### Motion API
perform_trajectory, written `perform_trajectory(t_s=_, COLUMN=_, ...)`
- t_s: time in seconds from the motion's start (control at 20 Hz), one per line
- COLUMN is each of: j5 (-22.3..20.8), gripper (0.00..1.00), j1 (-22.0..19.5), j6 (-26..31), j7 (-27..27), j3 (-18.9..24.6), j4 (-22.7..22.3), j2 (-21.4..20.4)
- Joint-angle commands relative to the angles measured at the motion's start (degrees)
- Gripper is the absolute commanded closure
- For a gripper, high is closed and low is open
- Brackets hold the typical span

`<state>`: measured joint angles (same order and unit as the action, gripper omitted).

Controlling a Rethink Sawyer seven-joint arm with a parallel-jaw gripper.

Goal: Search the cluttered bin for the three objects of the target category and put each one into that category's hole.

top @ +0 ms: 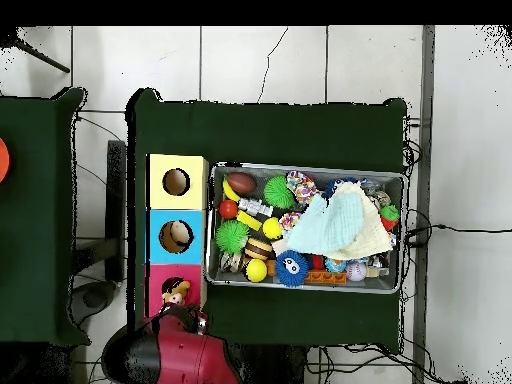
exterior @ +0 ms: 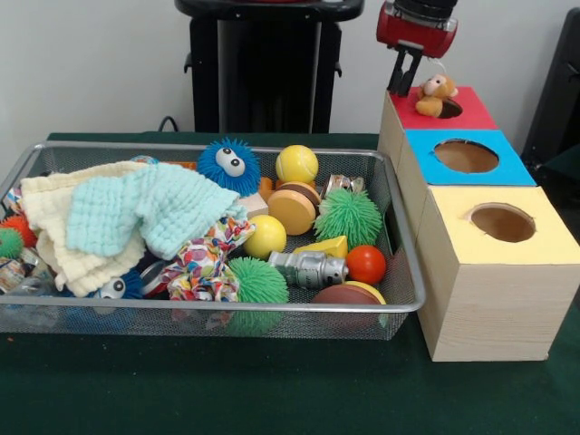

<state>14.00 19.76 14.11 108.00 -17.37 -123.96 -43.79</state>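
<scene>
A small brown teddy bear (exterior: 437, 94) sits on top of the red box (exterior: 473, 114), right over its hole and partly sunk into it. My gripper (exterior: 405, 83) hangs just left of the bear and slightly above the box edge, its two black fingers slightly apart with nothing between them. The overhead view shows the bear (top: 175, 291) on the red box (top: 158, 278), with the red arm (top: 185, 355) just below it. A wire bin (exterior: 227, 307) holds mixed toys: a blue fuzzy ball with eyes (exterior: 228, 165), a green spiky ball (exterior: 349, 217) and a yellow ball (exterior: 296, 163).
A blue box (exterior: 512, 170) and a yellow box (exterior: 553, 243), each with a round hole, stand in a row with the red one, right of the bin. Pale cloths (exterior: 136, 217) cover the bin's left half. A silver canister (exterior: 308, 269) and a red ball (exterior: 365, 264) lie near its front.
</scene>
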Motion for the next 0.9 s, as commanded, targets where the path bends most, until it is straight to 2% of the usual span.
perform_trajectory(t_s=0.05, j5=0.2, gripper=1.00, j1=-1.1, j6=3.2, j7=9.9, j3=3.5, j4=-1.6, j2=2.6)
perform_trajectory(t_s=0.35, j5=0.0, gripper=1.00, j1=2.5, j6=7.3, j7=11.3, j3=-0.1, j4=-0.4, j2=-0.7)
perform_trajectory(t_s=0.6, j5=0.9, gripper=1.00, j1=3.4, j6=7.5, j7=11.6, j3=0.7, j4=-0.3, j2=-3.2)
perform_trajectory(t_s=0.9, j5=0.1, gripper=1.00, j1=7.9, j6=13.9, j7=13.0, j3=-5.0, j4=5.5, j2=-4.7)
